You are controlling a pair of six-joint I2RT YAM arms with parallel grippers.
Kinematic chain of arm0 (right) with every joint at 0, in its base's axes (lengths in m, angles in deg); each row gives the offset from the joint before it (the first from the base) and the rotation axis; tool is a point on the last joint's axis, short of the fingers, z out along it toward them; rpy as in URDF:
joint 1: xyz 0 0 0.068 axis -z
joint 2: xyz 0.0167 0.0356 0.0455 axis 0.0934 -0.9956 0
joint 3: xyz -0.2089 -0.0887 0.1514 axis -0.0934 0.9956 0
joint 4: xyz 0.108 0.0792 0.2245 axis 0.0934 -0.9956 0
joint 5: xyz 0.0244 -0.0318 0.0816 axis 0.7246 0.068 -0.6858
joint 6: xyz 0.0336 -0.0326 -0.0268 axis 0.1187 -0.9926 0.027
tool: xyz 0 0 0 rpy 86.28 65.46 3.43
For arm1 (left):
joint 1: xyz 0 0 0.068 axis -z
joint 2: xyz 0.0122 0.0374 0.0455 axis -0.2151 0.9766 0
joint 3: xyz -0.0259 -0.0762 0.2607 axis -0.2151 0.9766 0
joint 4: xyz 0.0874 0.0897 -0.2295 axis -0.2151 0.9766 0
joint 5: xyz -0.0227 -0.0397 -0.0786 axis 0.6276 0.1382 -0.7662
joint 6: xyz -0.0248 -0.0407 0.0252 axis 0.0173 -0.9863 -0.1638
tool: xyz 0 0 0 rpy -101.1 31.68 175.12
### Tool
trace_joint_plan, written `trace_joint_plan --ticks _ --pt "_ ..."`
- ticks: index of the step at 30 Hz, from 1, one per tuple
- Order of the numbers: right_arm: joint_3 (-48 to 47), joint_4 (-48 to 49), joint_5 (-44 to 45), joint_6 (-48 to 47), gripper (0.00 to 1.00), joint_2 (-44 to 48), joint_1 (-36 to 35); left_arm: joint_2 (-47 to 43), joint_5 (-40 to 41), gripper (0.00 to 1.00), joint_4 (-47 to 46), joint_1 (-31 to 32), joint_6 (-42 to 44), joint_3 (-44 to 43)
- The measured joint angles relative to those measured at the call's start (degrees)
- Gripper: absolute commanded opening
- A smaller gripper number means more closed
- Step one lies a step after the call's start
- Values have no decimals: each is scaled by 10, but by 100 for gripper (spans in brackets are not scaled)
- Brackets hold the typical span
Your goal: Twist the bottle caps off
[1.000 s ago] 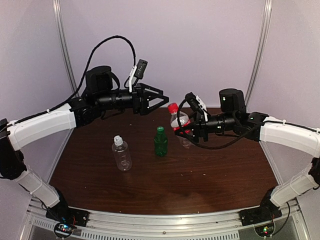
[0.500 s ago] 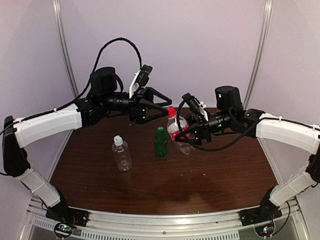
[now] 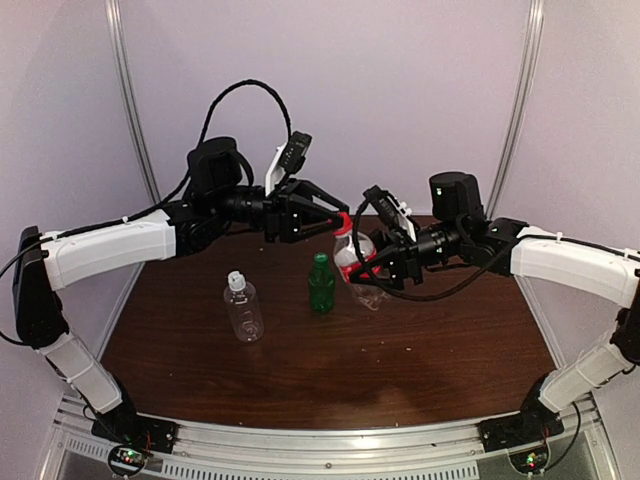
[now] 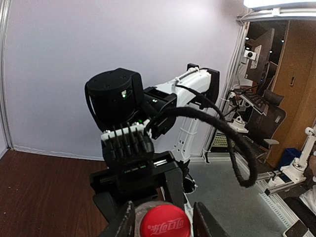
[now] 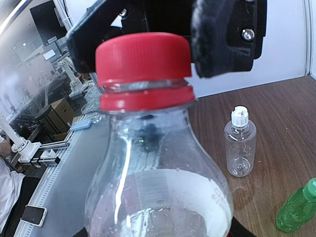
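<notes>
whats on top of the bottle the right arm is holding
A red cap, still screwed on, flanked by the left arm's fingers. The threads under the cap are covered.

A dark brown wood-grain worktop [image 3: 420, 360] is enclosed by pale lilac wall panels [image 3: 400, 90] and silver aluminium uprights [image 3: 128, 100]. Beyond it, a black office chair [image 4: 269, 118] is seen. A dark smartphone [image 5: 33, 215] is noted lying on the grey floor [image 5: 64, 197].

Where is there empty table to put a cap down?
The wide front strip of the table, from the clear bottle to the near edge, is bare; so is the right side, in front of the right arm. It is crowded at the back middle, where the left pincer and right pincer meet at the red-capped bottle beside the green bottle.
</notes>
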Motion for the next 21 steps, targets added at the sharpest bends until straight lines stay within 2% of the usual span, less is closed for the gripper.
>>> trace_joint_plan --ticks 3,13,21 --pt "0 0 1 0 48 -2 0 0 -2 29 -12 0 -10 0" --pt "0 0 24 -2 46 -2 0 2 9 15 -9 -2 -17 0" --pt "0 -3 129 -9 46 -2 1 0 94 9 29 -9 -26 0"
